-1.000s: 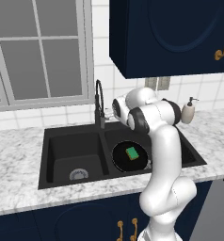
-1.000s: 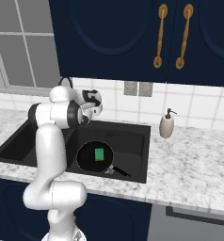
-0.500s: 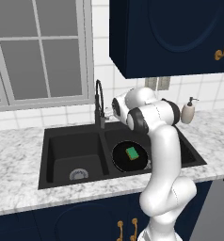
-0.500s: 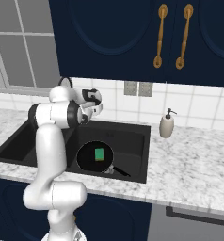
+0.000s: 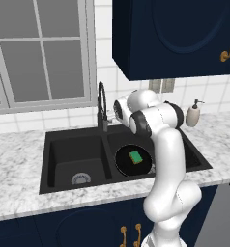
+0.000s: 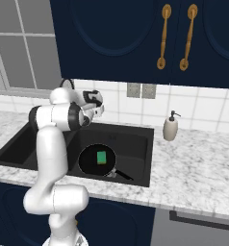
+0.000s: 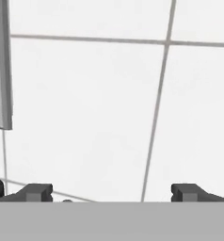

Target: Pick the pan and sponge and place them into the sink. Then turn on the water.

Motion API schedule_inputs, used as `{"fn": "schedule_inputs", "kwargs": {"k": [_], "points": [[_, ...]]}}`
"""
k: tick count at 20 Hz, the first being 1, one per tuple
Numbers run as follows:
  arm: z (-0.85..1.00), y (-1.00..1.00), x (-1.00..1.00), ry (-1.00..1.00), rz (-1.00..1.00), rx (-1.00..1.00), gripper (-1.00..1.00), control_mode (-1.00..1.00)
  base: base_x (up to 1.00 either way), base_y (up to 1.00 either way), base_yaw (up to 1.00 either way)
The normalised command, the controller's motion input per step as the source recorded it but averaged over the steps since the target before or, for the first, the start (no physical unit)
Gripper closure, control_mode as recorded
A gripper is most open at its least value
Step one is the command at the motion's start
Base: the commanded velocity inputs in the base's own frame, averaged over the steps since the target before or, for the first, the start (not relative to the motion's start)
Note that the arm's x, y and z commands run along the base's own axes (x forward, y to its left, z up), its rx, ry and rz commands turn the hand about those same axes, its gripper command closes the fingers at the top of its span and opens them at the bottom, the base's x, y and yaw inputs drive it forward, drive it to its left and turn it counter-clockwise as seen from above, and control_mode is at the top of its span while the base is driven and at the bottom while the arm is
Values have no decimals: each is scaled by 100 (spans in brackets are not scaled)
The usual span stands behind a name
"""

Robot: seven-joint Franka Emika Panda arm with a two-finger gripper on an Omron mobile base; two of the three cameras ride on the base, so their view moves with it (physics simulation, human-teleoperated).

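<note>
Since the pan (image 5: 133, 159) lies in the right basin of the sink (image 5: 68, 149) with the sponge (image 5: 136, 157) resting on it, placement appears complete. With fingers spread wide and empty, the gripper (image 7: 112, 190) faces the tiled wall beside the faucet (image 5: 102, 103), presumably approaching for the water, which is not yet running

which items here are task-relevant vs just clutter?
Task things:
pan, in the sink's right basin
sponge, lying in the pan
sink, double basin
faucet, no water visible
end effector, open, facing the tiled wall

Just there:
soap dispenser on the counter
wall outlet
window
cabinet handles
</note>
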Motion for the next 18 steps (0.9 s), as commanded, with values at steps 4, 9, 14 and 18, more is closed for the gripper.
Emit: {"fn": "schedule_inputs", "kwargs": {"k": [4,9,14,18], "points": [[0,26,0,0,-2,0,-100,-100,0,0,0],[-12,3,0,0,-6,0,-100,-100,0,0,0],[-19,0,0,0,-11,0,-100,-100,0,0,0],[-7,-12,0,0,-8,0,-100,-100,0,0,0]]}}
